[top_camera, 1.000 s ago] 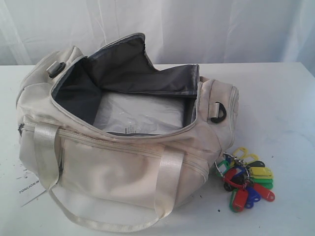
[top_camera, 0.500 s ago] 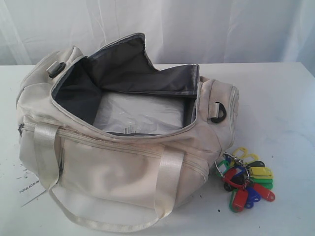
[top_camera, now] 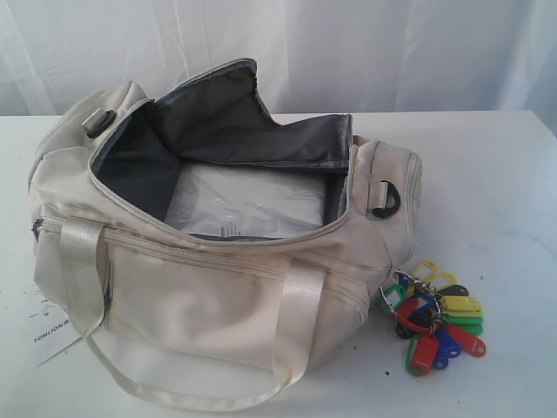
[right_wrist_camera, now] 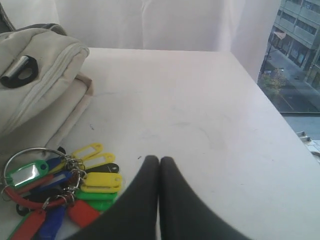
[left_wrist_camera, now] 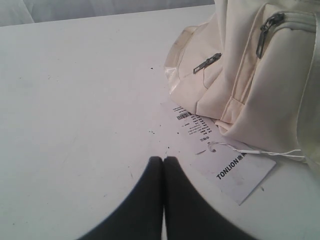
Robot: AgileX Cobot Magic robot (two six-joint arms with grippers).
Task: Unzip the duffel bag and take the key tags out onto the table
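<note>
The fist-sized bunch of red, blue, green, yellow and black plastic key tags [top_camera: 432, 324] on metal rings lies on the broad white speckled tabletop [top_camera: 496, 165], just beside the right end of the soft cream fabric duffel bag [top_camera: 218, 296], whose top gapes unzipped. The bunch looks light, loose and jangly, and is probably best pinched where its rings gather. The left tool [left_wrist_camera: 163, 160] and right tool [right_wrist_camera: 159, 159] are both clenched and empty. Bare tabletop spreads beyond the tags, and its side edge is well apart from them.

Just past my left fingers [left_wrist_camera: 146, 200], the small print on the paper label [left_wrist_camera: 227, 165] is too fine for me to read, and the duffel bag [left_wrist_camera: 265, 95] runs off frame. Beside my right fingers [right_wrist_camera: 142, 200], the key tags [right_wrist_camera: 97, 182] are cut off, some hidden behind them.
</note>
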